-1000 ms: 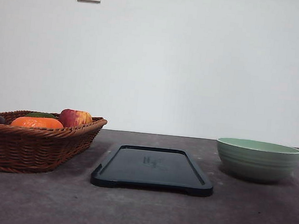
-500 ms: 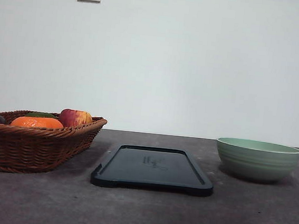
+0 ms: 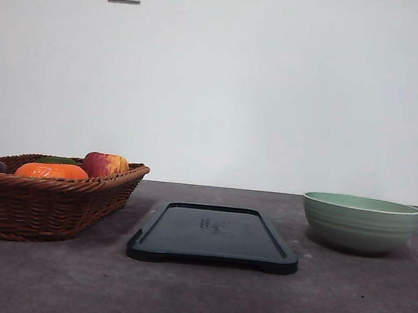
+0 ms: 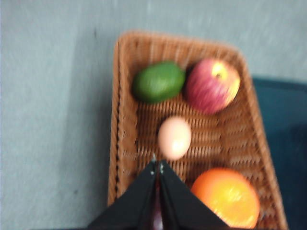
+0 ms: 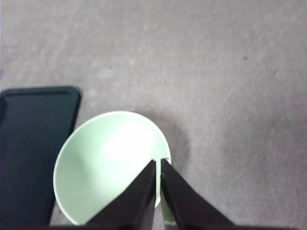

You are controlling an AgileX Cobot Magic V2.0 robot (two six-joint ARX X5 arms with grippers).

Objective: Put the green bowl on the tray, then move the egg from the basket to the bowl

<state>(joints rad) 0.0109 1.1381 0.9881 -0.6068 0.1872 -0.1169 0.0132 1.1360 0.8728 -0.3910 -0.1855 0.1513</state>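
We see the right end effector (image 5: 159, 162) closed, empty, above the green bowl (image 5: 108, 163); left end effector (image 4: 158, 166) closed, empty, egg (image 4: 174, 137) just beyond its tips in basket (image 4: 125, 115).

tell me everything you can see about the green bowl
The green bowl is pale sage green, round and smooth-looking, with faint horizontal ridges on its outside and a lighter rim. It stands upright and empty on the grey table, to the right of the tray and apart from it. Nothing touches it but the table. From the right wrist view, the right gripper hangs above its rim with the fingers nearly together.
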